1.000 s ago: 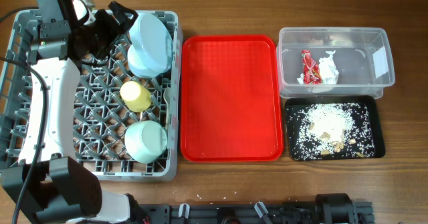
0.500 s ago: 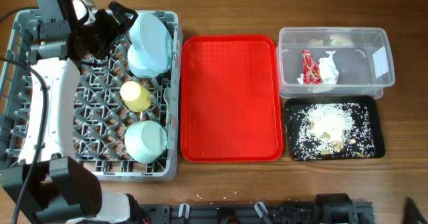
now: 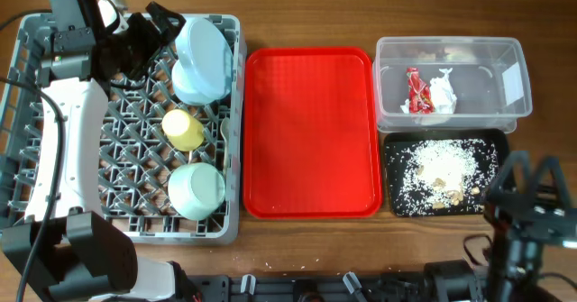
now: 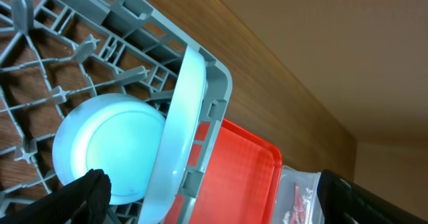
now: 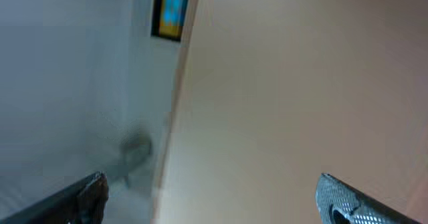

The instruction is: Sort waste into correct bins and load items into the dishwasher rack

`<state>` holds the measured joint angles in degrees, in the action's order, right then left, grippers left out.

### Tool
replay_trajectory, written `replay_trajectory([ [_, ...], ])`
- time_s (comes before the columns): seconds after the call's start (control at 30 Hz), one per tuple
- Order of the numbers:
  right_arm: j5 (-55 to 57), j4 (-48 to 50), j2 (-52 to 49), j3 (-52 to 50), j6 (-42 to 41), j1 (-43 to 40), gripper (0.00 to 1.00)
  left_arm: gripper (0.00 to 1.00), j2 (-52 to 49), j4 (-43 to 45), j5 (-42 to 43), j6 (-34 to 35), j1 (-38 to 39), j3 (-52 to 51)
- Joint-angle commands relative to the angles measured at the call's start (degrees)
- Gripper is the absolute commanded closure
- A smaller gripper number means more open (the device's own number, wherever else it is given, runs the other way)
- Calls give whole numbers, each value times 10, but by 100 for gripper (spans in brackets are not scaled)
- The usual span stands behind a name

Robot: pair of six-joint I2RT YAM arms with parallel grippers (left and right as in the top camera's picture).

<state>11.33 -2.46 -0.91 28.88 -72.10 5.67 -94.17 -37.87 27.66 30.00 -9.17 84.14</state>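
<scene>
**Left tool** (image 3: 153,41): released, fingers spread wide, nothing between them. It is poised over the far corner of the rack (image 3: 194,232), just beside the plate (image 4: 179,137) and not touching it.

**Plate:** pale blue, standing on edge among the pegs, with its rim against the rack wall nearest the red tray (image 3: 311,131). It lies directly ahead of the left tool, underside toward the wrist camera. It is judged stiff, smooth and slippery, light for its size, and likely to chip if knocked against the pegs. The best hold is across the upper rim, one finger on each face.

**Cup** (image 3: 183,129): yellow, among the pegs at mid-rack, nearer the front than the plate. It is judged light and rigid, and best held across its wall.

**Bowl** (image 3: 196,189): pale, close to the rack's front wall and the farthest of the three from the left tool. It is judged to handle much as the plate does.

**Right tool** (image 3: 532,178): released and empty, at the near right corner of the worktop (image 3: 306,13). From overhead it overlaps the near corner of the black tray (image 3: 397,149). Its own camera shows only blurred pale surfaces, so its height above the tray cannot be told.

**Black tray:** holds the rice scraps (image 3: 442,167), which are loose and crumbly and below the right tool.

**Tub** (image 3: 509,54): clear, just beyond the black tray. It holds the napkin (image 3: 444,93), soft and crushable, and the wrapper (image 3: 415,90), thin and slick; the two touch each other.
</scene>
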Motion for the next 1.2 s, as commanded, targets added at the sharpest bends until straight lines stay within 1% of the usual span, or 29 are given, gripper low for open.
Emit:
replay_trajectory([
  [0.0, -42, 64, 2, -77, 196, 4, 0, 0, 5, 1, -3, -13, -1, 6],
  [0.17, -137, 148, 2, -188, 449, 4, 0, 0, 5, 1, -3, -13, -1, 6],
  [0.23, -144, 179, 2, -227, 517, 4, 0, 0, 5, 1, -3, -13, -1, 6],
  [0.37, -144, 182, 4, -283, 654, 4, 0, 0, 5, 1, -3, -13, -1, 6],
  [0.4, -146, 161, 5, -286, 697, 4, 0, 0, 5, 1, -3, -13, -1, 6],
  [0.5, -183, 78, 7, -286, 862, -3, 0, 0, 5, 1, -3, -13, -1, 6],
  [0.53, -185, 49, 7, -286, 891, -7, 0, 0, 5, 1, -3, -13, -1, 6],
  [0.57, -177, 28, 7, -286, 904, -22, 0, 0, 5, 1, -3, -13, -1, 6],
  [0.7, -174, 28, 7, -286, 916, -46, 0, 0, 5, 1, -3, -13, -1, 6],
  [1.17, -174, 28, 6, -286, 916, -46, 0, 0, 5, 1, -3, -13, -1, 6],
])
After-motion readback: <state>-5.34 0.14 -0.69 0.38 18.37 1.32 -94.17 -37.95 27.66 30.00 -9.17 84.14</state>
